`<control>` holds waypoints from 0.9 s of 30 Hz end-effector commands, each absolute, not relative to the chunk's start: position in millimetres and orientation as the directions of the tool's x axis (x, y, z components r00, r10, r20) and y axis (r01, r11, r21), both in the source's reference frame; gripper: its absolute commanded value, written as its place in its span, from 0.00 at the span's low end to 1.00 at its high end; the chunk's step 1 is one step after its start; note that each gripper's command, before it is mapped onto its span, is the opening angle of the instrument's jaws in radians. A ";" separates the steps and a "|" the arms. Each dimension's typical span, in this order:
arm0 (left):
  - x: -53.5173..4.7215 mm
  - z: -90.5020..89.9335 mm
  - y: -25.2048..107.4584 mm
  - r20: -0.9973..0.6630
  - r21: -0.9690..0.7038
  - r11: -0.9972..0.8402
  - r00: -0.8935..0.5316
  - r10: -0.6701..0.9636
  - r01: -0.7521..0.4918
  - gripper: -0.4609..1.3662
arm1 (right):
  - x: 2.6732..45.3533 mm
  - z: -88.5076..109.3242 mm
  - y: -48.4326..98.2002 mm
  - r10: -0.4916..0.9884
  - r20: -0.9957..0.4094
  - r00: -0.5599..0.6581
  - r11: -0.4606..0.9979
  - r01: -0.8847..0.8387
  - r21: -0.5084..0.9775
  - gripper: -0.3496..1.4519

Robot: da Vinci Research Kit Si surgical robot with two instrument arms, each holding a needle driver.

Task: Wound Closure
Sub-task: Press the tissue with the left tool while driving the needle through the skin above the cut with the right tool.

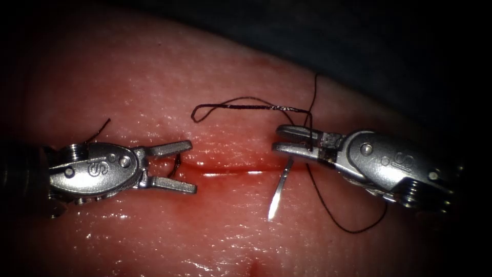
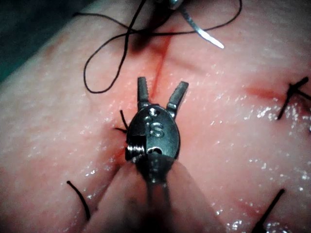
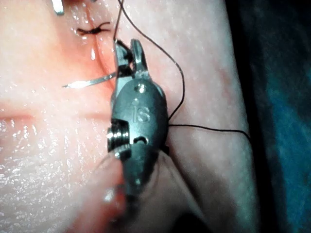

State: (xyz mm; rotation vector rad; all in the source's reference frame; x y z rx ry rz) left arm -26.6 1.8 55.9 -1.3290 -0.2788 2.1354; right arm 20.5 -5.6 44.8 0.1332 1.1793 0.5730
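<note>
We are seeing two tools over the tissue (image 1: 154,77). The left tool (image 1: 171,166) is hovering with jaws spread, holding nothing, over the cut (image 1: 230,172). The right tool (image 1: 287,141) is clamping one needle (image 1: 279,192) near its rear end; the needle is lying free of the tissue, with one thread (image 1: 241,106) looping beside it.

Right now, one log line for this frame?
left tool: open, holds nothing | right tool: shut on needle near its rear end | needle: out of tissue, over cut | thread: loose
</note>
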 end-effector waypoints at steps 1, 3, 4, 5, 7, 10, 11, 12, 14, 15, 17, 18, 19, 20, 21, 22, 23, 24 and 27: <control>-26.6 55.9 1.8 -0.743 -0.472 -0.797 -0.317 0.589 -0.376 0.43 | 20.5 44.9 -5.6 0.488 -0.834 0.258 0.850 -0.359 0.387 0.00; -26.7 56.0 1.8 -0.743 -0.471 -0.798 -0.318 0.589 -0.377 0.40 | 20.5 44.8 -5.6 0.484 -0.835 0.262 0.853 -0.357 0.382 0.00; -26.7 56.0 1.8 -0.743 -0.470 -0.798 -0.318 0.589 -0.378 0.39 | 20.5 44.9 -5.6 0.479 -0.837 0.264 0.855 -0.356 0.377 0.00; -26.7 56.0 1.7 -0.743 -0.470 -0.797 -0.318 0.589 -0.379 0.37 | 20.6 44.9 -5.6 0.479 -0.837 0.265 0.855 -0.356 0.377 0.00; -26.8 56.1 1.7 -0.744 -0.468 -0.798 -0.318 0.588 -0.381 0.35 | 20.7 44.9 -5.6 0.474 -0.839 0.267 0.858 -0.356 0.372 0.00; -27.1 56.4 1.4 -0.746 -0.467 -0.799 -0.318 0.586 -0.378 0.28 | 20.8 44.9 -5.5 0.464 -0.844 0.268 0.862 -0.356 0.361 0.00; -27.2 56.4 1.3 -0.746 -0.466 -0.800 -0.318 0.585 -0.377 0.26 | 20.8 44.9 -5.5 0.459 -0.846 0.271 0.865 -0.355 0.356 0.00; -27.4 56.6 1.1 -0.747 -0.464 -0.801 -0.319 0.583 -0.378 0.25 | 20.8 44.9 -5.5 0.454 -0.848 0.273 0.867 -0.354 0.350 0.00; -27.6 56.8 1.0 -0.746 -0.466 -0.799 -0.317 0.586 -0.381 0.24 | 20.9 45.0 -5.5 0.449 -0.851 0.273 0.869 -0.355 0.344 0.00; -27.6 56.9 0.9 -0.746 -0.465 -0.799 -0.317 0.586 -0.381 0.24 | 20.9 45.0 -5.5 0.444 -0.853 0.275 0.872 -0.354 0.339 0.00; -27.9 57.2 0.7 -0.745 -0.466 -0.798 -0.318 0.587 -0.382 0.22 | 21.0 45.0 -5.5 0.439 -0.855 0.276 0.874 -0.354 0.334 0.00; -27.9 57.4 0.7 -0.745 -0.465 -0.799 -0.318 0.586 -0.383 0.21 | 21.1 45.0 -5.5 0.439 -0.855 0.276 0.874 -0.354 0.334 0.00; -28.0 57.5 0.6 -0.741 -0.467 -0.797 -0.321 0.589 -0.383 0.19 | 21.1 44.9 -5.5 0.434 -0.857 0.278 0.876 -0.353 0.328 0.00; -28.2 57.8 0.4 -0.739 -0.469 -0.796 -0.322 0.591 -0.384 0.17 | 21.2 44.9 -5.6 0.434 -0.856 0.280 0.875 -0.356 0.327 0.00; -28.3 58.1 0.3 -0.740 -0.468 -0.798 -0.326 0.589 -0.380 0.14 | 21.3 44.9 -5.6 0.429 -0.859 0.280 0.878 -0.353 0.323 0.00; -28.4 58.6 0.1 -0.735 -0.474 -0.796 -0.328 0.594 -0.377 0.11 | 21.4 44.9 -5.6 0.424 -0.861 0.282 0.880 -0.353 0.318 0.00; -28.4 58.7 0.0 -0.736 -0.473 -0.796 -0.328 0.593 -0.377 0.11 | 21.5 44.9 -5.6 0.419 -0.863 0.283 0.883 -0.350 0.313 0.00; -28.5 59.2 -0.1 -0.730 -0.475 -0.793 -0.332 0.597 -0.382 0.09 | 21.6 45.0 -5.6 0.408 -0.867 0.286 0.887 -0.348 0.303 0.00; -28.6 60.3 -0.4 -0.716 -0.478 -0.786 -0.344 0.607 -0.392 0.07 | 22.2 45.5 -5.5 0.386 -0.879 0.278 0.897 -0.337 0.288 0.00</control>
